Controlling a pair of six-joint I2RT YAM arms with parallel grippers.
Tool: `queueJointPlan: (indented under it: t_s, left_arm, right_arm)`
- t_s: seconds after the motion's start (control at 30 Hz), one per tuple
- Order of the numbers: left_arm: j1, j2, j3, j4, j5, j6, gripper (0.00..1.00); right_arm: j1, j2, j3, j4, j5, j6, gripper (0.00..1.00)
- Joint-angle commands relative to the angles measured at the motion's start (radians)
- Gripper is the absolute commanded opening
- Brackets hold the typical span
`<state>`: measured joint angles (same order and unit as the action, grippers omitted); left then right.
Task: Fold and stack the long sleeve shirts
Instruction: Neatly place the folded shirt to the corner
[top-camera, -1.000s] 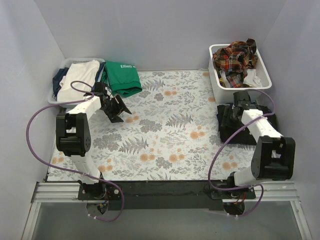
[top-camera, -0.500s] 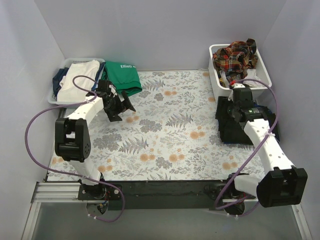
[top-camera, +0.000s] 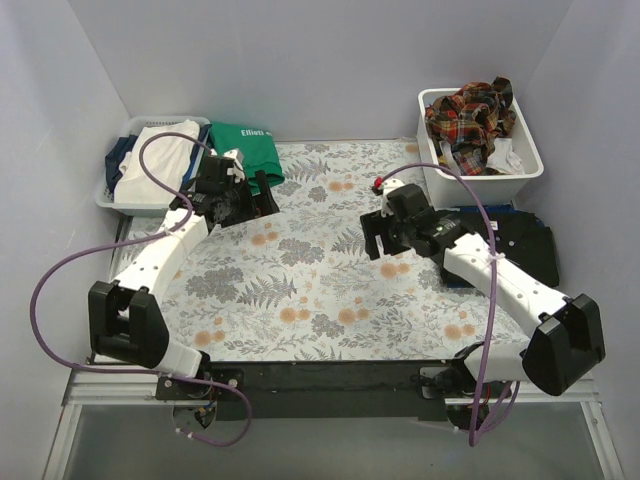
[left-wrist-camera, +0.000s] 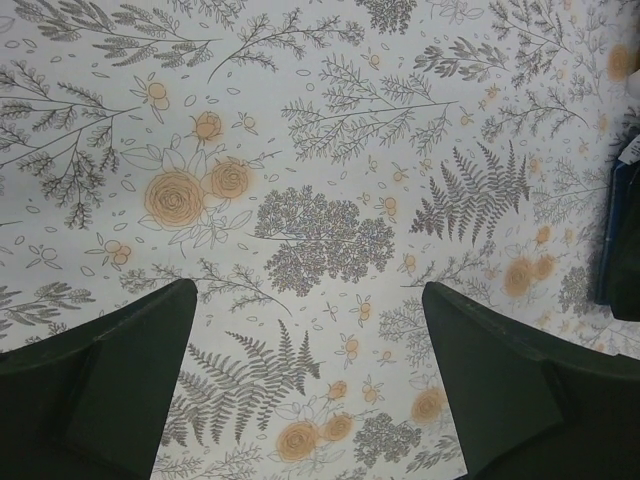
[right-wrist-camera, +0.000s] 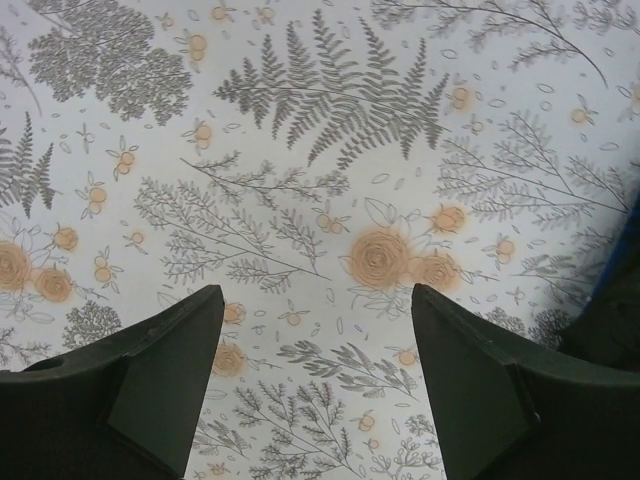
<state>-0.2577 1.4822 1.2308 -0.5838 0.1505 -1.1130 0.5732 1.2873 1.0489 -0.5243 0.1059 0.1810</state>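
Observation:
A folded black long sleeve shirt lies at the table's right edge, with a bit of blue cloth showing on it. Red-orange plaid shirts are heaped in the white basket at the back right. My left gripper is open and empty over the floral tablecloth, just in front of the green top. My right gripper is open and empty over the table's middle, left of the black shirt. Both wrist views show open jaws, left and right, with only the floral cloth between them.
A white basket at the back left holds white and dark blue clothes. A dark blue edge shows at the right of the left wrist view. A dark cloth edge sits at the right of the right wrist view. White walls enclose the table.
My right arm has swung left, off the folded black shirt, to above the table's middle. My left gripper has moved back and right, toward the green top. Both have opened wider.

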Motion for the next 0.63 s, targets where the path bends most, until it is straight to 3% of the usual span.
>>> queueJointPlan:
  t_s: [0.0, 0.6]
  left_arm:
    - [-0.014, -0.101, -0.047, 0.061, -0.066, 0.036, 0.98]
    - [-0.028, -0.187, -0.109, 0.134, -0.078, 0.111, 0.98]
  right_arm:
    - [0.06, 0.029, 0.06, 0.078, 0.022, -0.006, 0.84]
    - [0.08, 0.06, 0.04, 0.129, 0.041, -0.018, 0.85]
